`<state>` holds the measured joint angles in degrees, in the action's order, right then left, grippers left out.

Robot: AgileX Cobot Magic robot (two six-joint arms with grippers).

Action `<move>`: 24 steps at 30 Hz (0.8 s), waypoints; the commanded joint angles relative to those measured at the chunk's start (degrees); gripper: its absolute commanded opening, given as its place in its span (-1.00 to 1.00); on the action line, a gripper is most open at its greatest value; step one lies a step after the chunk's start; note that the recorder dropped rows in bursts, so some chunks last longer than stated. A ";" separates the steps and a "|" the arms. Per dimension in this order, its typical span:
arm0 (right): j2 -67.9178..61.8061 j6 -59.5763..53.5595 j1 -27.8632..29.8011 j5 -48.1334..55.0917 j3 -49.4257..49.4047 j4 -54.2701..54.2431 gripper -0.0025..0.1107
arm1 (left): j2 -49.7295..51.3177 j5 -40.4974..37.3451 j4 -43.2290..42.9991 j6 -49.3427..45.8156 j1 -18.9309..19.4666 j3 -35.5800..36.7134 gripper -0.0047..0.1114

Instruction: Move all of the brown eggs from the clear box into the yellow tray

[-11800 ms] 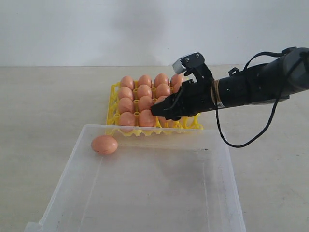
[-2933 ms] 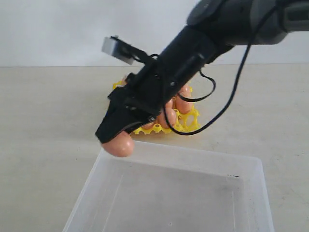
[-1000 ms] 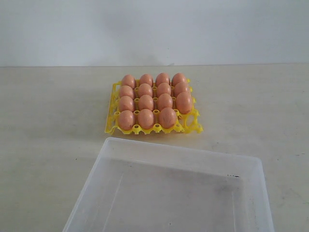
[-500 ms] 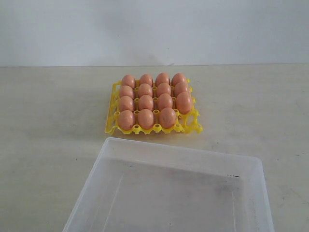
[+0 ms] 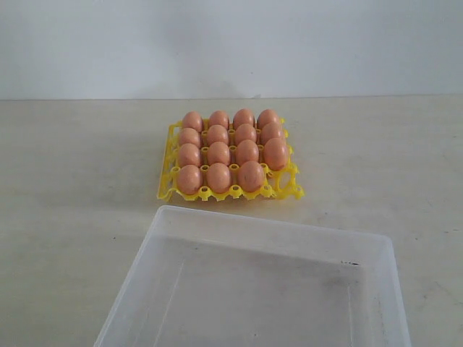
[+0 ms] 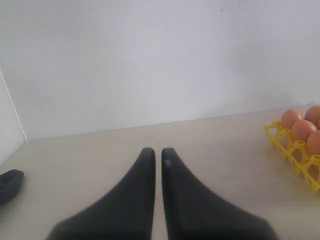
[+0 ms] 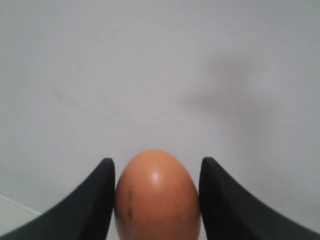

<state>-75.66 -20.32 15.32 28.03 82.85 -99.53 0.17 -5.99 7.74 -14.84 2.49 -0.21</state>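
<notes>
My right gripper [image 7: 157,160] is clamped on one brown egg [image 7: 157,197], with blank wall behind it. The left gripper [image 6: 157,150] has its fingers together. Fifteen eggs [image 5: 218,153] sit in the yellow tray [image 5: 168,189], at twelve o'clock from the clear box [image 5: 275,228]; the tray's five o'clock corner cup is bare.

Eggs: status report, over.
Left claw shut, empty. Right claw gripping one brown egg. Yellow tray one egg short; clear box shows none. No obstruction seen.

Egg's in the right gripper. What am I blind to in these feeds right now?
Where the right gripper hangs: outside the exterior view; its wrist view shows only the egg against a blank background.
Near end of the clear box: cut off by the exterior view's lower edge.
</notes>
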 commanded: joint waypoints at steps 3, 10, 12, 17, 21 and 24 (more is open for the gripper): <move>-5.31 5.48 -3.01 -3.17 1.79 -0.42 -0.96 | -0.17 0.35 0.16 -0.16 -0.37 0.21 -0.85; -6.15 13.85 -4.62 -19.20 1.79 -0.42 -0.96 | -0.17 0.35 0.16 -0.16 -0.37 0.21 -0.85; -6.15 3.07 -4.49 -23.91 2.30 -0.42 -0.96 | -0.17 0.35 0.16 -0.16 -0.37 0.21 -0.85; -6.15 -30.74 -4.49 -24.46 5.23 -0.42 -0.96 | -0.17 0.44 0.16 -0.16 -0.37 0.21 -0.85; -6.91 -43.00 -4.49 -25.19 10.21 -0.42 -0.96 | -0.17 0.44 0.16 -0.16 -0.37 0.21 -0.85; -8.68 -59.55 -4.49 -19.46 16.48 -0.42 -0.96 | -0.17 0.44 0.16 -0.16 -0.37 0.21 -0.85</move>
<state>-83.04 -64.29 10.77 3.67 94.38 -99.99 0.17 -5.99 7.74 -14.84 2.49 -0.21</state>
